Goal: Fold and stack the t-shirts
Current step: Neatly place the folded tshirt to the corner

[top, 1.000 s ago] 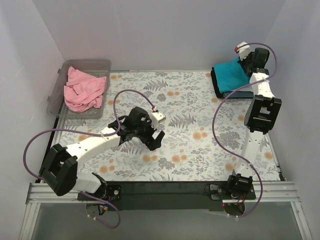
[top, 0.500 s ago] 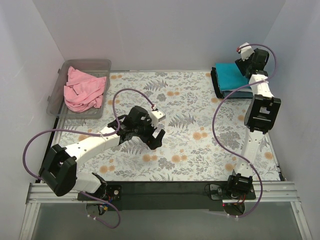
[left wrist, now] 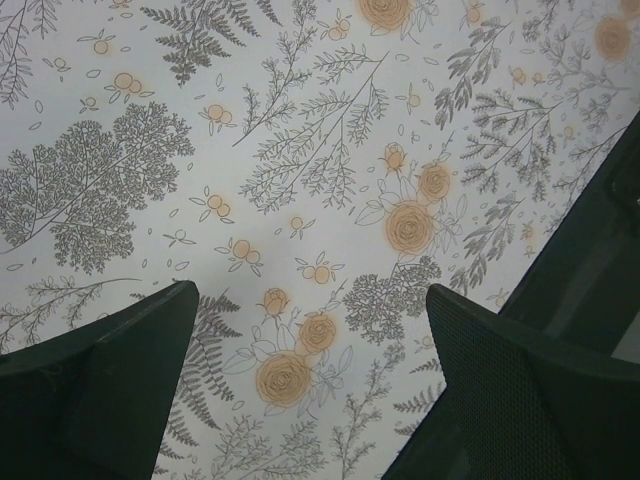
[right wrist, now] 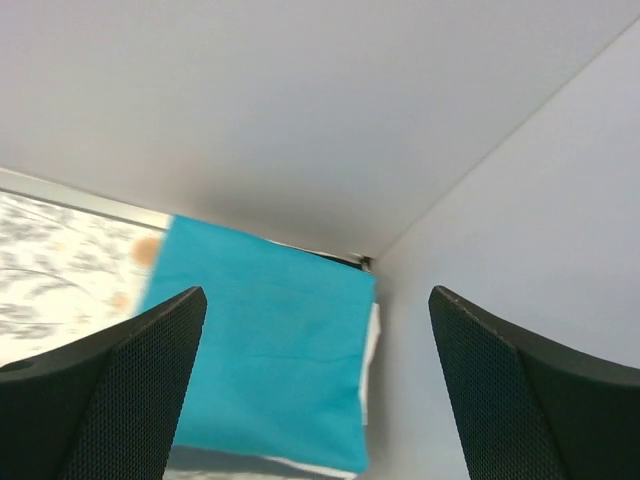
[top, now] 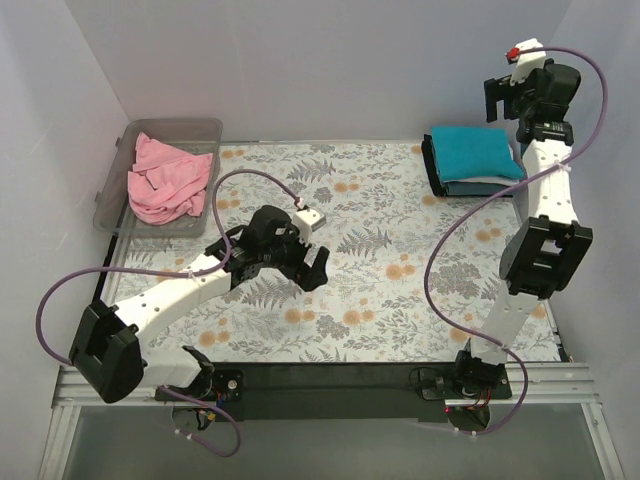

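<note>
A folded teal t-shirt [top: 475,157] lies on top of a stack at the table's back right corner. A white layer [right wrist: 372,345] and a dark layer [top: 432,168] show beneath it. In the right wrist view the teal t-shirt [right wrist: 265,350] lies flat below the fingers. My right gripper [top: 503,100] hangs open, high above the stack and apart from it, holding nothing [right wrist: 315,300]. A crumpled pink t-shirt [top: 168,180] fills the bin at the back left. My left gripper [top: 312,272] is open over the bare floral cloth mid-table, nothing between its fingers [left wrist: 310,330].
A clear plastic bin [top: 115,190] stands at the back left, against the left wall. The floral table cloth [top: 380,290] covers the table. White walls close in on three sides, and the right wall runs just beside the stack.
My right gripper opened, let go of the teal t-shirt and rose above the stack. The teal t-shirt now lies flat on the stack. The left arm shifted slightly.
</note>
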